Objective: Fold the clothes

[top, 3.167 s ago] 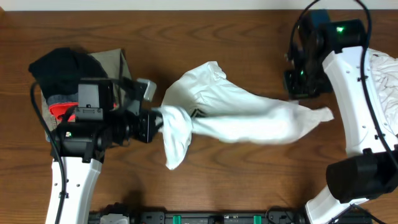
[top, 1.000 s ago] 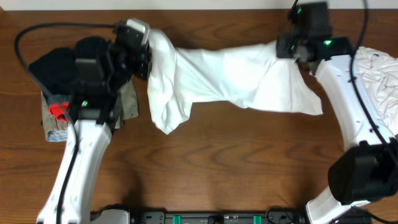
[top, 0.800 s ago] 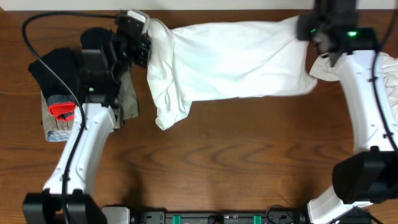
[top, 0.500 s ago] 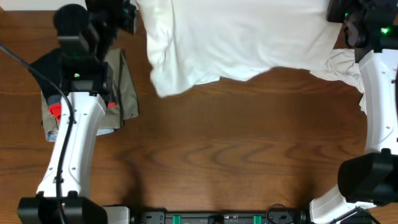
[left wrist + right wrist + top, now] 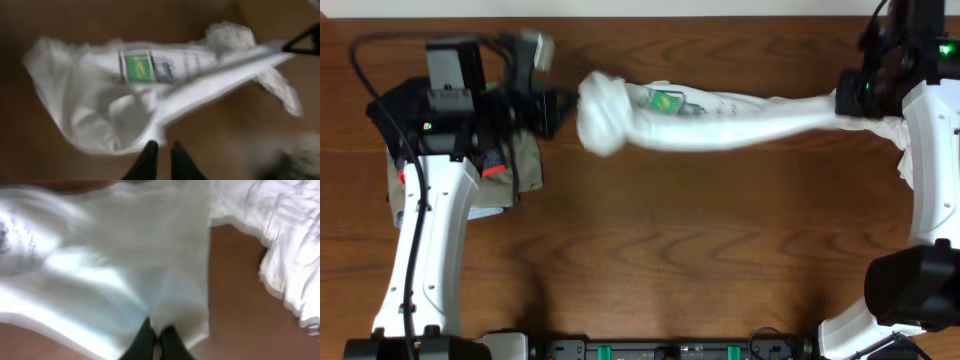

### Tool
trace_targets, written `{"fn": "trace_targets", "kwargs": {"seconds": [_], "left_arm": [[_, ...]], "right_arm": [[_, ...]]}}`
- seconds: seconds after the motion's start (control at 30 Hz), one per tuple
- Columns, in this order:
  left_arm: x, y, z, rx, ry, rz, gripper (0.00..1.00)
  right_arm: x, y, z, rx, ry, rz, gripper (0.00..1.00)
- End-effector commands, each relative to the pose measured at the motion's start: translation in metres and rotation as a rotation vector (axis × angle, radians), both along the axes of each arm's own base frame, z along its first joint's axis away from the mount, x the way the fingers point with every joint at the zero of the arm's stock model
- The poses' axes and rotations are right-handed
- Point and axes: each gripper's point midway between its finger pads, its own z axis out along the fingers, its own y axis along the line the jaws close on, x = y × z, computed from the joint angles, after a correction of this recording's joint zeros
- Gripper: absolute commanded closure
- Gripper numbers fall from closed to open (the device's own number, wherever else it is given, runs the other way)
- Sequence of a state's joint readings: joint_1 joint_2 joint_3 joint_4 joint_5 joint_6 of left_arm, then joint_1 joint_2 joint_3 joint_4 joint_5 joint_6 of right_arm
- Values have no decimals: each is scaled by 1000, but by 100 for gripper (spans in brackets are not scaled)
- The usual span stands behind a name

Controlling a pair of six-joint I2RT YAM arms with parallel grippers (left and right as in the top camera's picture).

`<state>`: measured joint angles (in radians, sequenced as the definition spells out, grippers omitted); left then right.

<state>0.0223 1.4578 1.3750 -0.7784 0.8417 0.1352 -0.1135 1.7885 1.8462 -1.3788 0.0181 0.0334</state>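
Observation:
The white T-shirt [image 5: 720, 108] is in a narrow, bunched band between my two grippers, blurred by motion. Its green chest print [image 5: 667, 100] faces up. My left gripper [image 5: 558, 102] is slightly open and empty by the shirt's left end. In the left wrist view the fingers [image 5: 161, 148] are empty below the print [image 5: 137, 65]. My right gripper [image 5: 850, 98] is shut on the right end. In the right wrist view its fingers [image 5: 156, 334] are closed in white fabric [image 5: 100, 275].
A pile of clothes lies at the left under my left arm, with a black piece [image 5: 382, 115] and a khaki piece [image 5: 525, 165]. Another white garment [image 5: 892, 127] lies at the right edge and also shows in the right wrist view [image 5: 290, 255].
The shirt was held spread wide and high toward the back edge. Both grippers have come down and forward, and the shirt is now bunched into a narrow band between them.

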Motion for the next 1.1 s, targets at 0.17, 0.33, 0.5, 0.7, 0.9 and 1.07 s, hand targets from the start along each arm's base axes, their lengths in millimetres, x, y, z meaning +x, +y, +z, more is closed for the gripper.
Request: {"fn": "trace_targets", "kwargs": {"seconds": [0.17, 0.33, 0.5, 0.7, 0.9, 1.07], "left_arm": [[-60, -5, -17, -41, 293, -14, 47], [-46, -1, -15, -16, 221, -3, 45], [-42, 3, -38, 99, 241, 23, 38], [-66, -30, -70, 157, 343, -80, 28], [-68, -25, -129, 324, 522, 99, 18], [-62, -31, -162, 316, 622, 155, 16]], "right_arm": [[-50, 0, -2, 8, 180, 1, 71], [-45, 0, -2, 7, 160, -1, 70], [-40, -1, -2, 4, 143, -1, 70], [-34, -1, -5, 7, 122, -8, 70], [-34, -1, -7, 8, 126, -7, 70], [-35, 3, -8, 28, 128, -3, 71]]}}
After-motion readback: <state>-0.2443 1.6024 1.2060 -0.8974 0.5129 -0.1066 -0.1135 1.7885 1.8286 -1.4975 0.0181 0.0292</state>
